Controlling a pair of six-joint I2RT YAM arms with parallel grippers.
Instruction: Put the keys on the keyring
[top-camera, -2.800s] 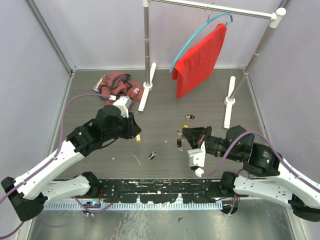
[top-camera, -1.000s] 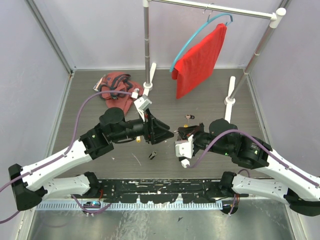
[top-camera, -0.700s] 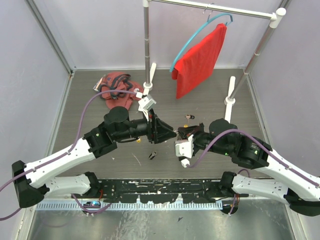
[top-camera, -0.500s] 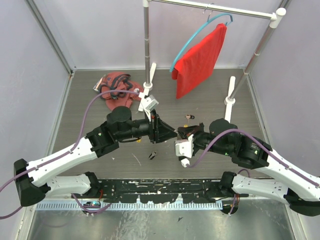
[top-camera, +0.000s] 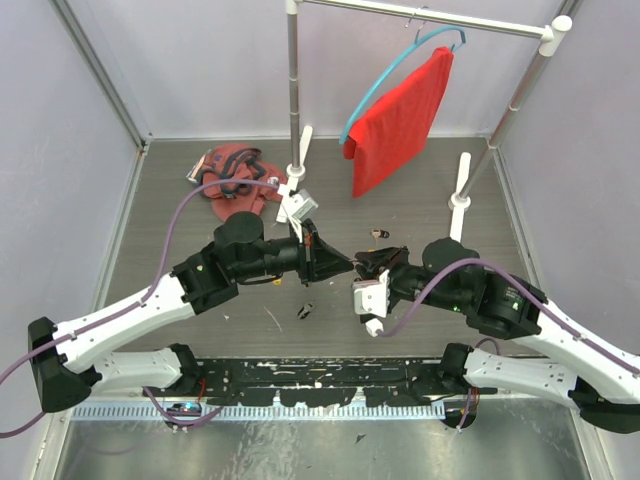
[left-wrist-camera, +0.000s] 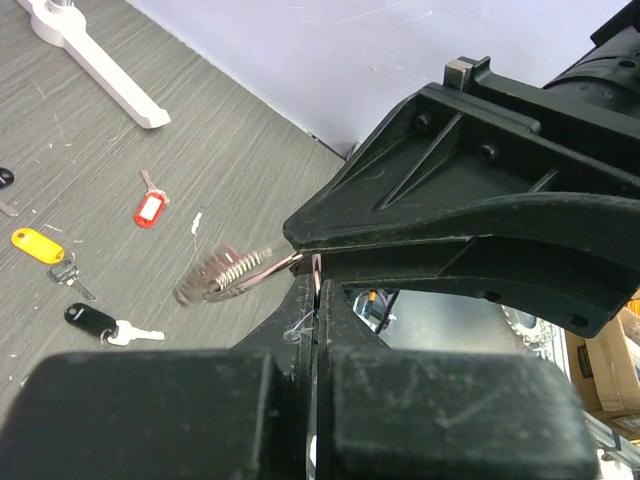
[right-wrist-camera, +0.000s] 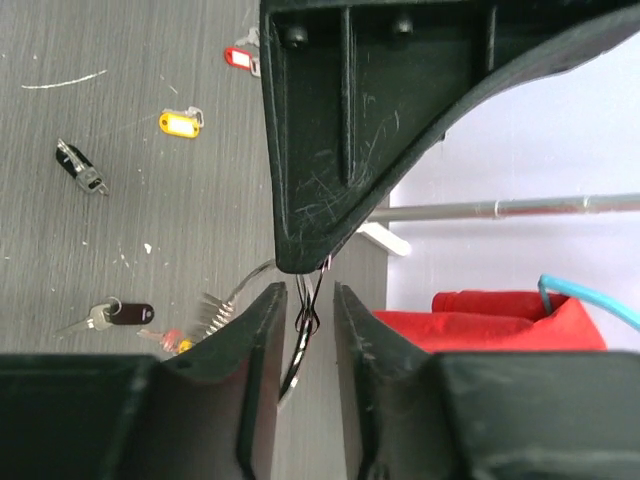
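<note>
Aloft, left tool (top-camera: 347, 262) clamped shut on the keyring (right-wrist-camera: 304, 310), right tool's (top-camera: 368, 262) jaws slightly parted around it.

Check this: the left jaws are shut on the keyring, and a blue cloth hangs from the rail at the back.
Wrong colour: the cloth on the rail is red, as the top external view shows. The left jaws are shut on the keyring.

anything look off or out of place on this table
Yes. The red shirt hangs askew from the rack, one side drooping low. A red cloth lies crumpled at the far left. Loose keys are scattered over the table. Nothing looks broken or spilled.
</note>
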